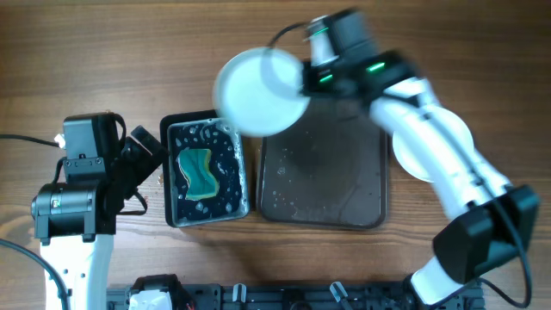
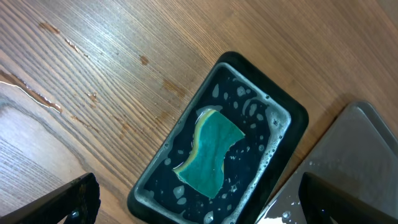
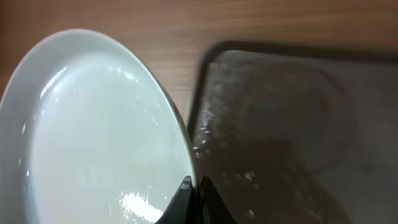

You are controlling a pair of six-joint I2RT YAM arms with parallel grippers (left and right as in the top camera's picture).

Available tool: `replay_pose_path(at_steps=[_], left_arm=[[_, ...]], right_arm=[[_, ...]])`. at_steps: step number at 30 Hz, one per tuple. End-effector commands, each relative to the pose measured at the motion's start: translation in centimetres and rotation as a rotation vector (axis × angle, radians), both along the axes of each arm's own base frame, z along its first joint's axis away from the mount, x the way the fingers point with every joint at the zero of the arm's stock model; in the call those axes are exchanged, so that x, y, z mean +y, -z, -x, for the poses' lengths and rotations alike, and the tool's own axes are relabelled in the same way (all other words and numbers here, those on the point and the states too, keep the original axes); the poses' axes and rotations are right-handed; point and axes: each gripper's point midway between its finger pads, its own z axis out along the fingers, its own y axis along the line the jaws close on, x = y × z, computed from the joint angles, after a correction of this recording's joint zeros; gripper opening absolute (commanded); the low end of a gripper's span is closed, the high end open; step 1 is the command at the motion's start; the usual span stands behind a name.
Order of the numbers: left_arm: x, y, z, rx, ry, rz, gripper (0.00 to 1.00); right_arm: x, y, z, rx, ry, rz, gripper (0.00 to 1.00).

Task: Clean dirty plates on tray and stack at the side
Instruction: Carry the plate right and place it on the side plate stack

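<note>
My right gripper point(image 1: 303, 79) is shut on the rim of a white plate point(image 1: 258, 91) and holds it tilted above the far left corner of the wet dark tray point(image 1: 324, 172). In the right wrist view the plate point(image 3: 99, 137) fills the left side, the fingers point(image 3: 194, 193) pinch its edge, and the tray point(image 3: 286, 124) lies below. My left gripper point(image 2: 199, 202) is open and empty by the left side of a black basin point(image 2: 281, 112) of soapy water holding a teal sponge point(image 2: 211, 152). The sponge also shows in the overhead view point(image 1: 198, 172).
The black basin point(image 1: 172, 185) stands just left of the tray. Another white plate point(image 1: 415, 155) lies on the table right of the tray, partly hidden by my right arm. Water streaks mark the wood point(image 2: 31, 93) left of the basin.
</note>
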Motion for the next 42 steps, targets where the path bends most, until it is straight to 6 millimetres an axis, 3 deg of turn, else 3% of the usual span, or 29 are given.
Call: replay_pose_path(at_steps=[1,3,5,8,10,14,17,21,22,23,24,25,27,29,32,33,36,37,38,40,42], left_arm=[[0.2,-0.4,-0.2,-0.008,0.003,-0.006,1.00],[0.2,-0.4,-0.2,-0.008,0.004,-0.006,1.00],[0.2,-0.4,-0.2,-0.008,0.003,-0.006,1.00],[0.2,-0.4,-0.2,-0.008,0.004,-0.006,1.00],[0.2,-0.4,-0.2,-0.008,0.004,-0.006,1.00],[0.2,-0.4,-0.2,-0.008,0.004,-0.006,1.00],[0.2,-0.4,-0.2,-0.008,0.004,-0.006,1.00],[0.2,-0.4,-0.2,-0.008,0.004,-0.006,1.00],[0.2,-0.4,-0.2,-0.008,0.004,-0.006,1.00],[0.2,-0.4,-0.2,-0.008,0.004,-0.006,1.00],[0.2,-0.4,-0.2,-0.008,0.004,-0.006,1.00],[0.2,-0.4,-0.2,-0.008,0.004,-0.006,1.00],[0.2,-0.4,-0.2,-0.008,0.004,-0.006,1.00],[0.2,-0.4,-0.2,-0.008,0.003,-0.006,1.00],[0.2,-0.4,-0.2,-0.008,0.004,-0.006,1.00],[0.2,-0.4,-0.2,-0.008,0.004,-0.006,1.00],[0.2,-0.4,-0.2,-0.008,0.004,-0.006,1.00],[0.2,-0.4,-0.2,-0.008,0.004,-0.006,1.00],[0.2,-0.4,-0.2,-0.008,0.003,-0.006,1.00],[0.2,-0.4,-0.2,-0.008,0.004,-0.006,1.00],[0.2,-0.4,-0.2,-0.008,0.004,-0.006,1.00]], right_arm=[[-8.8,-4.6,0.1,0.022,0.191,-0.142,0.04],[-16.9,-2.5,0.7,0.095,0.404,-0.025,0.04],[-22.6,0.4,2.3,0.179,0.560,0.044,0.04],[-27.2,5.5,5.4,0.316,0.717,0.046,0.04],[-30.5,9.8,8.8,0.424,0.870,0.058,0.04],[-32.2,12.7,12.4,0.518,0.924,0.050,0.04],[-33.3,12.9,13.2,0.526,0.935,0.116,0.04],[-33.2,13.0,13.8,0.554,0.945,0.126,0.04],[-33.4,13.1,14.5,0.581,0.974,0.148,0.08],[-33.7,13.1,15.2,0.604,1.002,0.173,0.28],[-33.6,12.9,15.6,0.613,1.001,0.182,0.40],[-33.5,12.6,15.8,0.611,0.995,0.184,0.43],[-33.1,10.7,15.9,0.559,0.976,0.180,0.45],[-31.5,7.8,14.8,0.442,0.883,0.128,0.46],[-25.0,1.6,13.3,0.188,0.573,-0.056,0.46],[-20.1,-2.7,13.8,0.020,0.344,-0.144,0.45],[-13.3,-8.3,17.1,-0.226,0.010,-0.198,0.46],[-11.3,-9.8,18.8,-0.301,-0.097,-0.205,0.51],[-10.1,-10.9,20.4,-0.344,-0.146,-0.209,0.65],[-9.5,-12.0,22.7,-0.397,-0.143,-0.187,1.00],[-9.7,-12.2,24.1,-0.407,-0.109,-0.178,1.00]])
